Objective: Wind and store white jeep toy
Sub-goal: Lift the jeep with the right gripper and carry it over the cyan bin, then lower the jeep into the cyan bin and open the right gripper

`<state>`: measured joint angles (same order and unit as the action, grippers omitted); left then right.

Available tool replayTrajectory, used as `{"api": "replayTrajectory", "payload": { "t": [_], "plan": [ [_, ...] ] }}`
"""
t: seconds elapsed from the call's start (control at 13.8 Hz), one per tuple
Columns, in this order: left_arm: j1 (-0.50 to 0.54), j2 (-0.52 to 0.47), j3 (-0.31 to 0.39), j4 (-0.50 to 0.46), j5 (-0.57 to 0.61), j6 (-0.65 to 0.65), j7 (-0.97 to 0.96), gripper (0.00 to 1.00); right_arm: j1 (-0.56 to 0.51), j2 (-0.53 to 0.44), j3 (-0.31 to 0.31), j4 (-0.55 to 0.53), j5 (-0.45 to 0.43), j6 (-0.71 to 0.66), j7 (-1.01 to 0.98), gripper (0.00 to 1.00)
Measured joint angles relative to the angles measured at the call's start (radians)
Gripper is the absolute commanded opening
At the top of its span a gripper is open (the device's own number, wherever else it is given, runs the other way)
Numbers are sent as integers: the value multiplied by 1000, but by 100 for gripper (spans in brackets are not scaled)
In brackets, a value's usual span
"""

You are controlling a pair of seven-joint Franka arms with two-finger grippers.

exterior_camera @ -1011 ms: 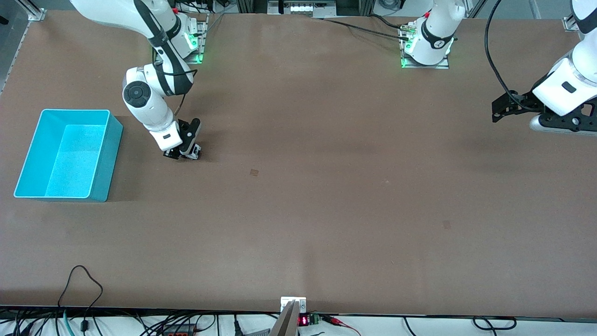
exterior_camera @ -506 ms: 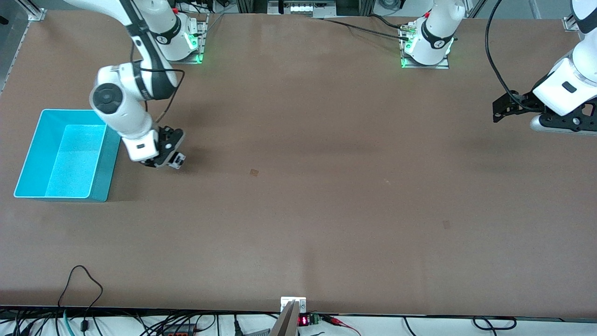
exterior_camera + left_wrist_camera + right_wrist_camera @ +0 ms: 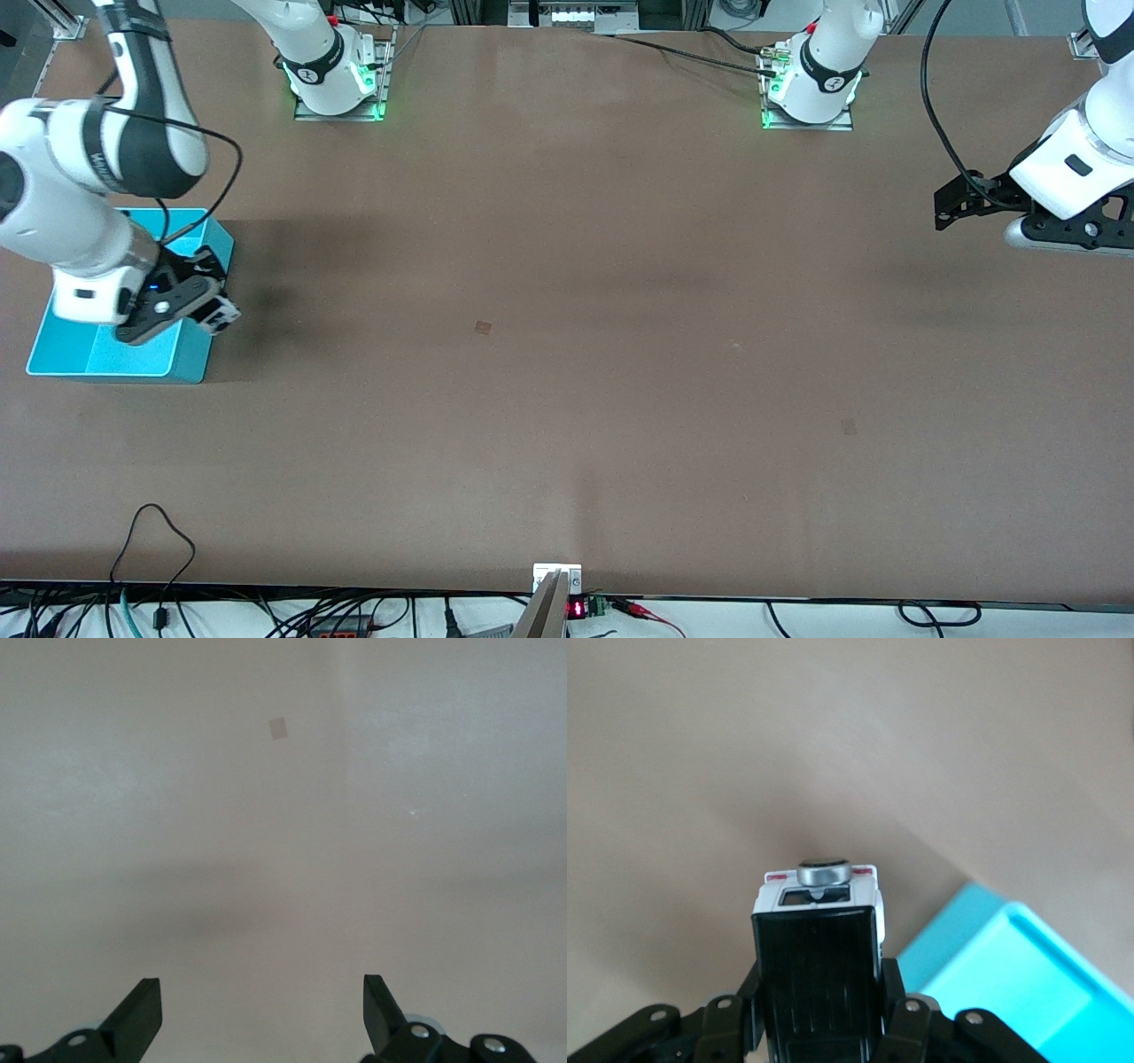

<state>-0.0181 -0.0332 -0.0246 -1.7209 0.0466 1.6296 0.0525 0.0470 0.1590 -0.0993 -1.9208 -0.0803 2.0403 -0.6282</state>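
Note:
The white jeep toy (image 3: 222,313) with its black roof hangs in the air, and my right gripper (image 3: 211,308) is shut on its sides. It is over the wall of the turquoise bin (image 3: 193,359) that faces the middle of the table. In the right wrist view the jeep (image 3: 819,935) points away from the camera, a round silver knob on its end, with the right gripper (image 3: 819,985) clamped on both flanks and the bin (image 3: 1005,970) beside it below. My left gripper (image 3: 944,209) waits open and holds nothing, above the table at the left arm's end; its tips (image 3: 261,992) stand wide apart.
Brown tabletop all around. A small square mark (image 3: 483,327) lies near the middle and another (image 3: 849,426) lies toward the left arm's end. Cables run along the table edge nearest the front camera.
My right arm has carried the jeep from the table beside the bin toward the right arm's end, and it now hangs over the bin's wall. The left arm has not moved.

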Motion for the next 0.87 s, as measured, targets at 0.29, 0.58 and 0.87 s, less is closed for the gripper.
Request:
{"api": "replayTrajectory", "payload": {
  "t": [0.29,0.58,0.87],
  "plan": [
    [0,0,0,0,0,0,0,100,-108,3,-13,0,-6,-17,171,0],
    [0,0,1,0,0,-1,0,100,-216,20,-16,-45,-26,19,268,0],
    [0,0,1,0,0,-1,0,100,-302,60,-16,-136,-29,170,293,0]
  ]
}}
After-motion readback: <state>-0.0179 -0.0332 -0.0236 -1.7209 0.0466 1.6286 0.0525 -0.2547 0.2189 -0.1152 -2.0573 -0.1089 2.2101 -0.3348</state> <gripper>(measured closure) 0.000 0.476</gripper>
